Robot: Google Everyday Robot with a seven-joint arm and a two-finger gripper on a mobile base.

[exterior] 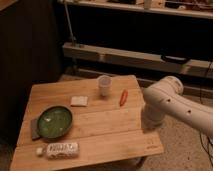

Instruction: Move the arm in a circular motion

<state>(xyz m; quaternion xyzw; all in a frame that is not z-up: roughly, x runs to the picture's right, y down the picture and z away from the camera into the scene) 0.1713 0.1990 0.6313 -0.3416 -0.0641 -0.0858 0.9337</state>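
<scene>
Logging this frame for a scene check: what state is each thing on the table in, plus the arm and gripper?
Cup: upright.
Bowl: upright, looks empty.
Bottle: lying on its side.
Orange stick: lying flat.
Pad: lying flat.
Arm: bent at the elbow, tip pointing down.
Gripper: at the arm's low end, over the right edge of the table.

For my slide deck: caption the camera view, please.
White arm bent at the wooden table's right edge, gripper low beside it; bowl, cup, sponge, bottle on top.
</scene>
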